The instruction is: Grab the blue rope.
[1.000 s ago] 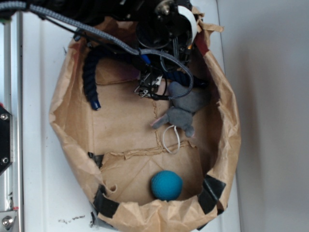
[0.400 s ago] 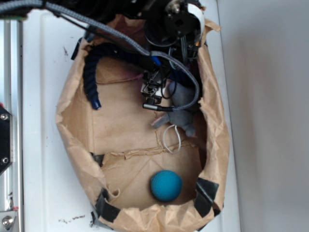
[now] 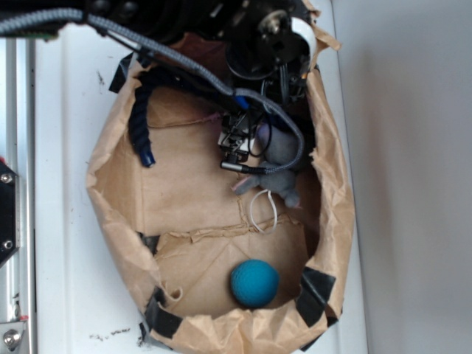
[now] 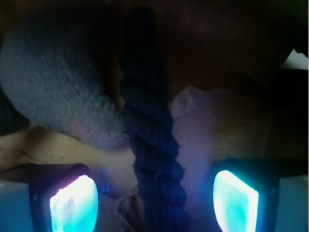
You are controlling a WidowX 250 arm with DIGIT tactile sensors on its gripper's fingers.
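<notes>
**Rope between open fingers**

Rope (image 4: pixel 153 159) runs up the middle of the wrist view, between the end effector's (image 4: pixel 154 198) two glowing fingers (image 4: pixel 73 203), which stand spread on either side and grip nothing. Grey mouse (image 4: pixel 58 92) lies just left of the rope. From outside, the end effector (image 3: pixel 236 147) hangs inside the paper bag (image 3: pixel 110 214), the rope's capped end (image 3: pixel 147 157) at left, a teal ball (image 3: pixel 254 283) well apart.

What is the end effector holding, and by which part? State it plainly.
Nothing yet. In the wrist view the blue rope runs between the two fingers of the end effector with gaps on both sides; they straddle a mid-length stretch without touching it.
</notes>
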